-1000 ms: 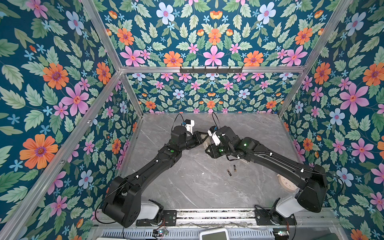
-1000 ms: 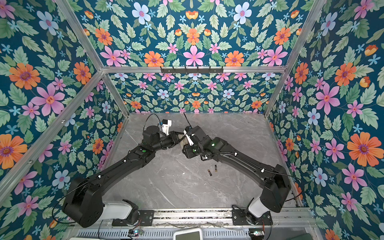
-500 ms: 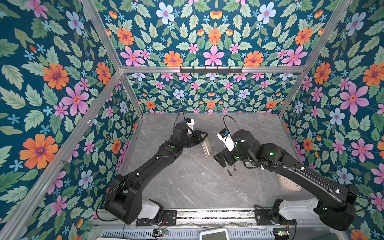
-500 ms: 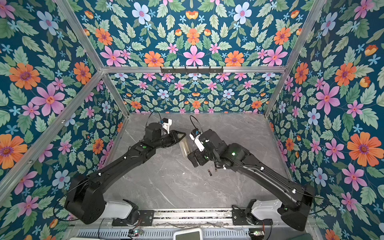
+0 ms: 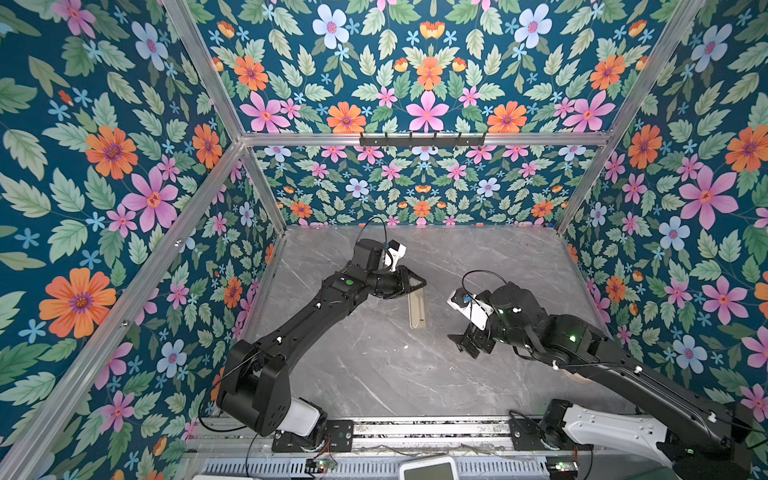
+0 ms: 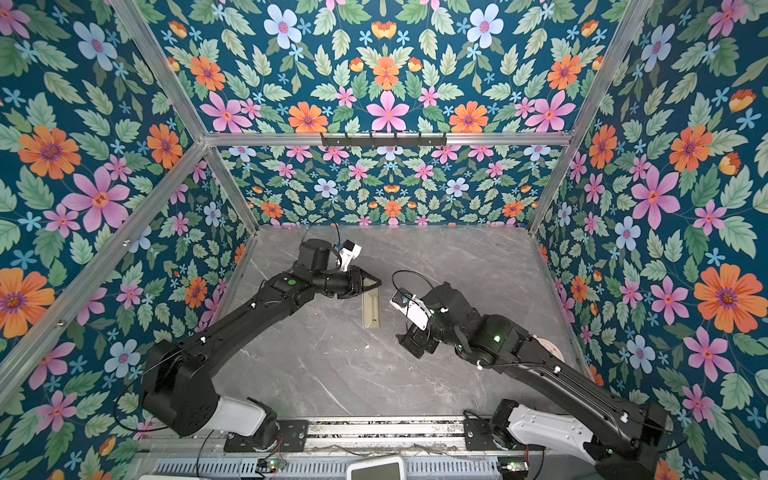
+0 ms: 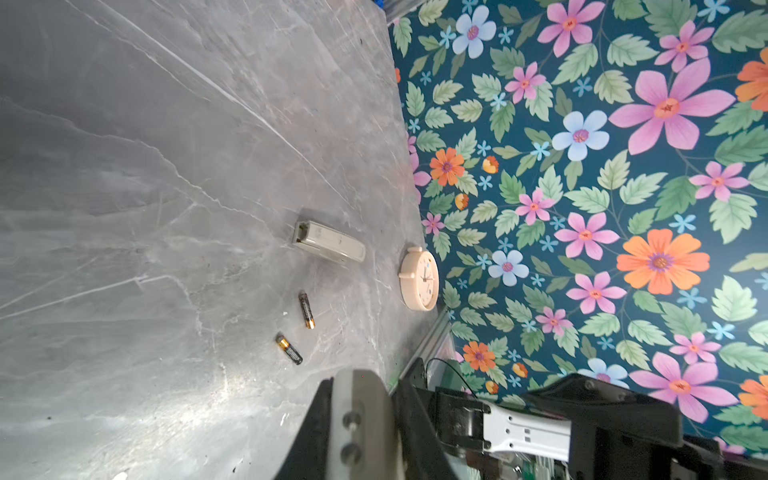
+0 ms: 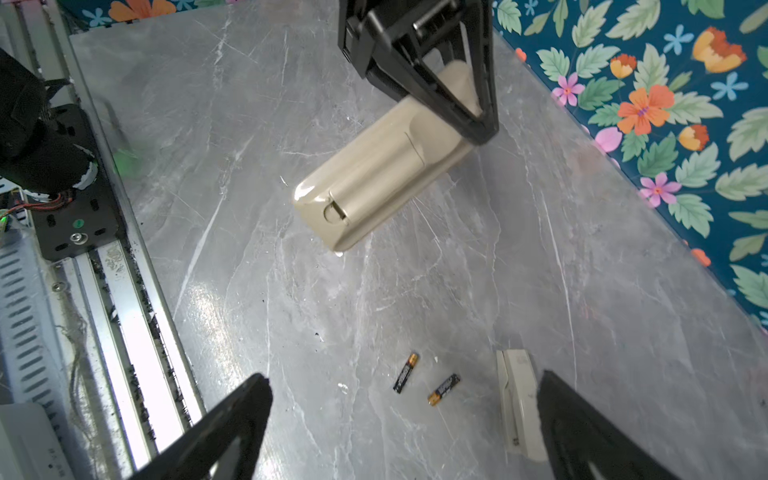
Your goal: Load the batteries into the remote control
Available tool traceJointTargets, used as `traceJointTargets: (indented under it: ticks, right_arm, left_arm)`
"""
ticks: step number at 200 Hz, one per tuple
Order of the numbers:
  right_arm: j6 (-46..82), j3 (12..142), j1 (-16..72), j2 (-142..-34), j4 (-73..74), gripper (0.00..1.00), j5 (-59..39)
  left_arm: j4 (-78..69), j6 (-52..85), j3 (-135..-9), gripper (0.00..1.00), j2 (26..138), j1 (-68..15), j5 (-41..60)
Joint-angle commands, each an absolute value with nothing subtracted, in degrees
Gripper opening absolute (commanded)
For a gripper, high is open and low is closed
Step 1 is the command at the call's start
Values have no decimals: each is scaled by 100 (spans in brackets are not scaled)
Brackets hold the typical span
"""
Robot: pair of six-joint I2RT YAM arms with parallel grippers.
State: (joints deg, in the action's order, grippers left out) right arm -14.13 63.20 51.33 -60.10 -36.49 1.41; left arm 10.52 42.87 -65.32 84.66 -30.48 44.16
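Right gripper [image 5: 464, 345] is hanging wide open above the batteries [image 8: 406, 373] on the table [image 5: 374, 374], having just released the remote control [image 5: 417, 309], which the left gripper [image 5: 419, 285] is now clamping alone; battery pickup seemingly next

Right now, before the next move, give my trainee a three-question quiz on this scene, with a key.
1. How many batteries lie on the table?
2. The left gripper holds: A nothing, B the remote control, C a battery.
3. True or false: the right gripper is shut.
Key: 1 two; 2 B; 3 false.
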Motion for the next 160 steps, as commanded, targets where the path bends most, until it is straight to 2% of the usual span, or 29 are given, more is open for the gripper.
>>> traceJointTargets:
  ticks: [1,23,71,160]
  right_arm:
    - [-1850,6706,5132,-6301,-3311,99,-266]
    - [-1846,6872,5063,-6500,-3246,99,-570]
    - [-2060,7049,4881,-6882,-3299,99,-920]
    - [-2418,6899,4862,-7242,-2942,99,-680]
  left_arm:
    - [1063,4149,-6624,0,8708,-3050,5075]
    - [444,4357,-6509,0,8807,-3059,5480]
    - [182,4389,-6451,0,8884,-3059,5951]
    - [-300,4868,-6178,0,8779,-3059,6019]
